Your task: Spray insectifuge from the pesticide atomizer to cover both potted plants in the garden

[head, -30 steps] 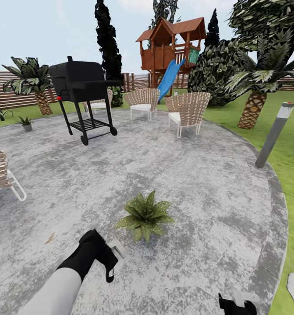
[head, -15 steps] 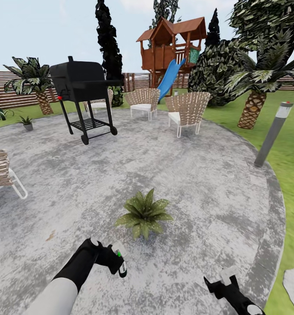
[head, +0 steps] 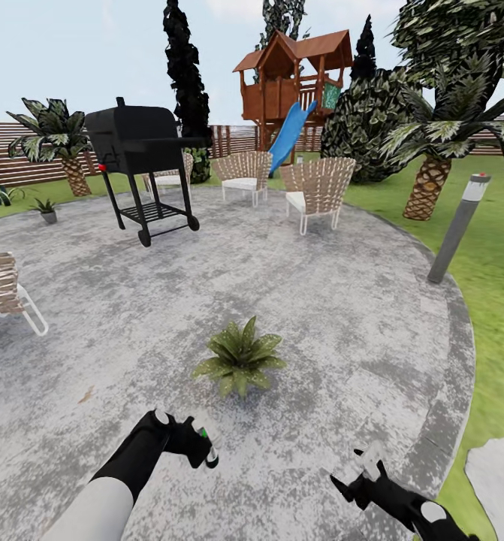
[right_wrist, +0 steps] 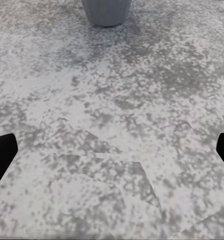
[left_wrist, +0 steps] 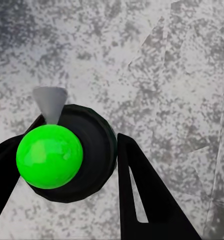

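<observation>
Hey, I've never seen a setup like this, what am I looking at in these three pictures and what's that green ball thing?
This is a simulated two-armed robot on a stone patio. The wide picture comes from its head camera; the other two come from cameras by each gripper. The left gripper is shut on the pesticide atomizer, and the green ball is the bottle's top seen end-on. The right gripper is open and holds nothing. A potted plant sits just ahead, and another stands far off near the black grill.

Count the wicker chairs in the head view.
3 for certain: two at the patio's far side, chair nearer the slide, chair to its right; one cut by the left edge. A fourth may be hidden behind the grill.
</observation>
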Controlling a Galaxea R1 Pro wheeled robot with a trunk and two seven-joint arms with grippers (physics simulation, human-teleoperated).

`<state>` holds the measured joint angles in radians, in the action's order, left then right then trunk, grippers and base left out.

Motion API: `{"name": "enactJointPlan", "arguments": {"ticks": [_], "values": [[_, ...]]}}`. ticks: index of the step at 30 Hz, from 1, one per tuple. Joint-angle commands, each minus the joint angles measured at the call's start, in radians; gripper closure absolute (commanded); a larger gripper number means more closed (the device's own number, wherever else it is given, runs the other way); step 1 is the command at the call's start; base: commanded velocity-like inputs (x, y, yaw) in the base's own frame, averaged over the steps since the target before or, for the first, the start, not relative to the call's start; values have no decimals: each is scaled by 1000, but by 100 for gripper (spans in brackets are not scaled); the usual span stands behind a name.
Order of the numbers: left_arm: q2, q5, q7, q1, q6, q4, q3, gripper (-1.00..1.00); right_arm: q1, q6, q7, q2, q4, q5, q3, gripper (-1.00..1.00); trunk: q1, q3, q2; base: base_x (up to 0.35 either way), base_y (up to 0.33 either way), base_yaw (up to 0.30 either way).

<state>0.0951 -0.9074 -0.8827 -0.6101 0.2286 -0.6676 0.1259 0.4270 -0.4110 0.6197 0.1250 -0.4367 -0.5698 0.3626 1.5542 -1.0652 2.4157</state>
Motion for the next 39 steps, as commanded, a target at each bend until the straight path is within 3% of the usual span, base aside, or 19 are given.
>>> {"name": "enactJointPlan", "arguments": {"ticks": [1, 8, 10, 12, 13, 14, 18, 21, 25, 29, 31, 35, 39], "values": [[2, -2, -8, 0, 0, -1, 5, 100, 1, -5, 6, -1, 0, -13, -19, -100, 0, -1, 0, 0, 0, 0], [0, -15, -13, -1, -4, 10, -9, 100, 4, -5, 10, -9, -12, -14, -38, -100, 0, -1, 0, 0, 0, 0], [1, -19, -15, -2, -13, 11, -24, 100, 5, -4, 28, -13, -22, -13, -108, -100, 0, -1, 0, 0, 0, 0], [0, -27, -17, -2, -31, 14, -65, 100, 5, -2, 47, -32, -63, -12, -209, -100, 0, -1, 0, 0, 0, 0], [0, -29, -18, -3, -34, 19, -82, 100, 5, -2, 50, -41, -71, -12, -229, -100, 0, -1, 0, 0, 0, 0], [0, -33, -20, -5, -34, 26, -100, 100, 6, -2, 52, -53, -75, -12, -240, 100, 0, -1, 0, 0, 0, 0], [3, -53, -21, -9, -34, 33, -165, 100, 6, -3, 127, -71, -80, -14, -251, 100, 0, -1, 0, 0, 0, 0], [4, -57, -22, -10, -34, 34, -180, 100, 6, -4, 172, -73, -95, -15, -252, 100, 0, -1, 0, 0, 0, 0], [10, -85, -22, -9, -33, 36, -188, 100, 6, -3, 180, -77, -128, -14, -259, 100, 0, -1, 0, 0, 0, 0], [12, -92, -21, -9, -29, 37, -239, 100, 6, -2, 180, -109, -136, -13, -350, 100, 0, -1, 0, 0, 0, 0], [14, -92, -21, -8, -30, 37, -248, 100, 6, -2, 180, -121, -138, -14, -376, 100, 0, -1, 0, 0, 0, 0], [17, -91, -23, -7, -35, 39, -254, 100, 6, -2, 180, -126, -147, -14, -385, 100, 0, -1, 0, 0, 0, 0], [17, -91, -67, -7, -40, 40, -317, 100, 10, -1, 180, -127, -165, -13, -386, 100, 0, -1, 0, 0, 0, 0]]}}
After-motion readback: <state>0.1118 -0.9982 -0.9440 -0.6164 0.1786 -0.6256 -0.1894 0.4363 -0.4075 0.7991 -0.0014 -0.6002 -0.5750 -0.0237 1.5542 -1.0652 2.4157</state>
